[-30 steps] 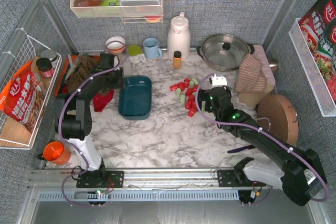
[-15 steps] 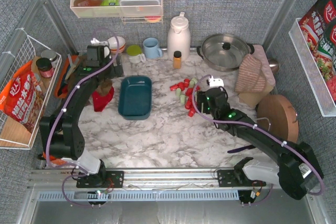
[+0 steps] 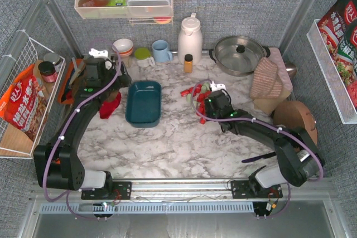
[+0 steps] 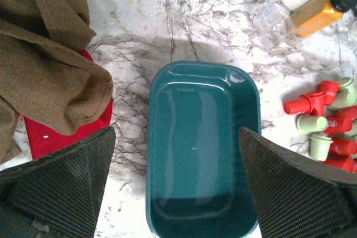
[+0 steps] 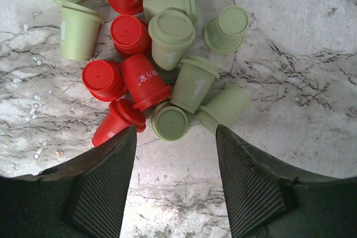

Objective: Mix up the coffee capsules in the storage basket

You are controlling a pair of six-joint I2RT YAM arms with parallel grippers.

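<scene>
The likeliest slip was a bad pick from the heap. The right gripper (image 5: 175, 137) hovered with its fingers spread over the near edge of the capsules (image 5: 162, 54), which lay packed and touching on the table (image 3: 178, 137). Closing there could have caught two at once, or pinched a rim and squirted one out sideways. The capsules were tapered, and several lay on their sides, so a nudged one would probably have rolled, perhaps toward the amber bottle (image 4: 312, 12) at the far side. The basket (image 4: 201, 143) had low walls, so a capsule let go from too high could have bounced out. It also looked light, so a knock from a finger might have pushed it along the marble. The left gripper (image 4: 177, 137) hung above it with its fingers wide apart and nothing between them. A brown cloth (image 4: 44, 65) lay just to the left and could have snagged it.

The basket sat flat, open side up and empty, left of the heap and apart from it. Its long axis ran near to far, barely tilted. The capsules shared no heading: some stood on end, and others pointed left, right or far.
</scene>
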